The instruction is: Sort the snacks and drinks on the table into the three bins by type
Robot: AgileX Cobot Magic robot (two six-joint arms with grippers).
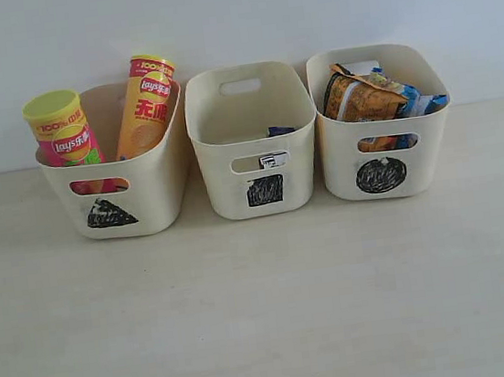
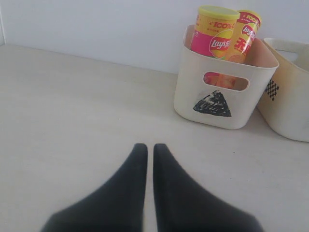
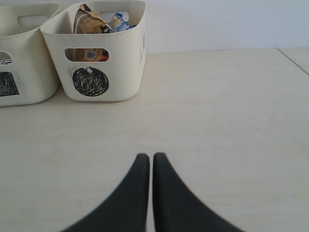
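Note:
Three cream bins stand in a row at the back. The triangle bin (image 1: 156,196) on the left holds the pink chip tube (image 1: 63,131) and the yellow-red chip tube (image 1: 144,105). In the middle square bin (image 1: 252,115), only slivers of the cartons (image 1: 280,131) show. The circle bin (image 1: 423,154) on the right holds the orange bag (image 1: 362,98) and the blue-white bag (image 1: 418,100). Neither arm shows in the exterior view. My left gripper (image 2: 150,147) is shut and empty over bare table, short of the triangle bin (image 2: 193,77). My right gripper (image 3: 149,156) is shut and empty, short of the circle bin (image 3: 123,58).
A pale wall rises right behind the bins. The light wooden table (image 1: 268,315) stretches in front of them. A table seam or edge (image 3: 292,60) shows at the far side of the right wrist view.

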